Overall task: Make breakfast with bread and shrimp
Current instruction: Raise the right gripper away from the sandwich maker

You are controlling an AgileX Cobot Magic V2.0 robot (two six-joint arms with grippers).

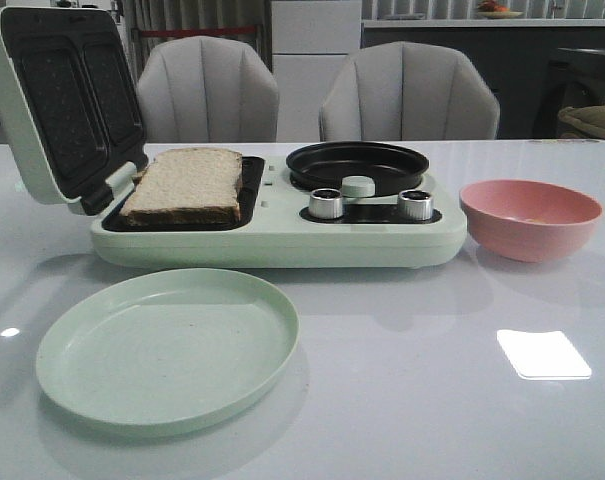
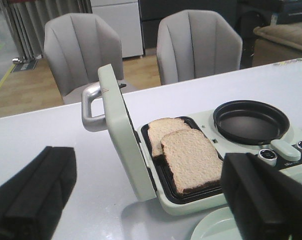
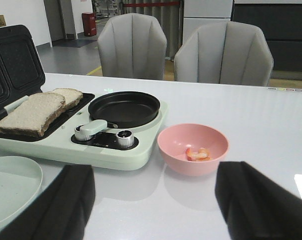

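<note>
Left of the pan (image 1: 357,165), on the open grill's plate, two overlapping bread slices (image 1: 187,185) look soft and light, best pinched at a crust edge; right of it, slippery shrimp (image 3: 197,154) sit in the pink bowl (image 1: 530,218); both grippers (image 2: 151,200) (image 3: 153,200) hang wide open, empty.

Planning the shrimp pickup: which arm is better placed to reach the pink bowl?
Probably right: the pink bowl with the shrimp sits just ahead of its open pincer, on the table's right side.

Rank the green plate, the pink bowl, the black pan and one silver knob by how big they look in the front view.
1. green plate, though it is nearest the camera
2. black pan and pink bowl, too alike to rank
3. silver knob
</note>
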